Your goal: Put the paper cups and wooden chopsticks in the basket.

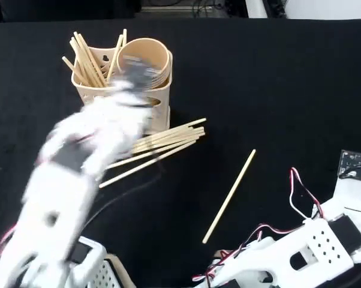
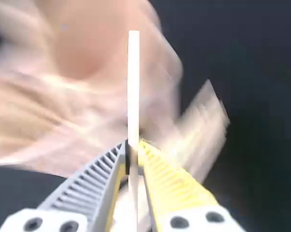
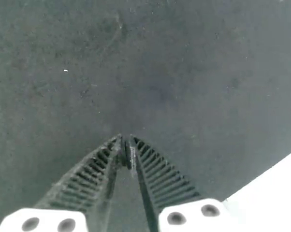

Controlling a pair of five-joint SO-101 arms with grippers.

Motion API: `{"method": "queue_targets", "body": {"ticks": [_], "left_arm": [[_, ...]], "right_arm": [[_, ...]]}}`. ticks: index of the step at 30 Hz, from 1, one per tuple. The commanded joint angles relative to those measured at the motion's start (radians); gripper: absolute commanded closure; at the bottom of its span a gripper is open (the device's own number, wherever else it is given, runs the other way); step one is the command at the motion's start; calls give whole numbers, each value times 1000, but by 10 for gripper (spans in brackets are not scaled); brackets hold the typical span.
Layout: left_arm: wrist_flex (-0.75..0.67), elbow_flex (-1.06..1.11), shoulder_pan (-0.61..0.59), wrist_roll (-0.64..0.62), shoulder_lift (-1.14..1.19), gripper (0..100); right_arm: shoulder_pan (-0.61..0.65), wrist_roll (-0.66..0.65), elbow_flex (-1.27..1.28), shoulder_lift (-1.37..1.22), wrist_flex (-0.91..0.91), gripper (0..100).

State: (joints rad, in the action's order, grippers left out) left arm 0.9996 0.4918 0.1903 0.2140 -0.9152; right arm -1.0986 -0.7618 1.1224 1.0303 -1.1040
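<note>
One held stick: the left gripper (image 2: 134, 147) is clenched on a pale wooden chopstick (image 2: 133, 87), which juts straight out beyond the jaws.
Left arm: in the high view it hangs over the front of the beige perforated plastic basket (image 1: 161, 99).
Basket contents: a stack of tan paper cups (image 1: 146, 55) on one side and a sheaf of upright chopsticks (image 1: 87, 63) on the other.
Left to collect: a loose bundle of wooden chopsticks (image 1: 168, 141) on the black table (image 1: 276, 84) just beside the basket, and a single long chopstick (image 1: 229, 196) well apart.
Right gripper (image 3: 125, 147): clenched on nothing, low over the table.
Risk: the held stick, gripped near its middle, may pivot, catch the rim and drop outside, and a push could tip the light basket.
In the way: the upright sticks and cups crowd the opening, and the bundle lies under the arm's path.
</note>
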Motion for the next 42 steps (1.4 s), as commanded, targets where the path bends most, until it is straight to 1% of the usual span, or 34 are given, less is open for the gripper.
{"method": "queue_targets", "body": {"ticks": [1, 3, 6, 9, 11, 12, 15, 19, 23, 27, 29, 30, 32, 33, 35, 39, 42], "left_arm": [[-167, -27, -102, -25, -350, 971], [-316, -27, -154, -72, -391, 971], [-531, -24, -251, -218, -365, 971], [-732, -7, -361, -368, -259, 971], [-850, 4, -389, -420, -147, 971], [-882, 4, -387, -430, -87, 971], [-898, -13, -375, -440, 81, 971], [-899, -10, -312, -448, 256, 971], [-899, -8, -294, -448, 356, 971], [-898, 39, -291, -446, 394, 969], [-885, 71, -282, -439, 390, 948], [-859, 82, -268, -434, 387, 911], [-778, 90, -246, -425, 376, 830], [-735, 84, -232, -425, 368, 805], [-632, 48, -209, -400, 347, 794], [-347, -99, -191, -333, 275, 790], [-83, -243, -197, -353, 213, 795]], "right_arm": [[21, -8, -7, 7, 6, 983], [44, -5, -4, 7, 6, 983], [72, -2, 7, 7, 6, 983], [87, 9, 18, 13, 6, 983], [87, 29, 19, 13, 8, 983], [87, 31, 21, 13, 14, 983], [87, 32, 21, 10, 21, 983], [87, 32, 21, 10, 20, 983], [87, 32, 21, 13, 20, 983], [87, 32, 21, 13, 20, 983], [87, 32, 21, 13, 20, 983], [87, 32, 21, 12, 20, 983], [87, 32, 21, 10, 20, 983], [87, 32, 21, 10, 20, 983], [94, 34, 13, 10, 20, 983], [186, 52, -5, 7, 11, 982], [276, 158, -35, 5, -12, 982]]}}
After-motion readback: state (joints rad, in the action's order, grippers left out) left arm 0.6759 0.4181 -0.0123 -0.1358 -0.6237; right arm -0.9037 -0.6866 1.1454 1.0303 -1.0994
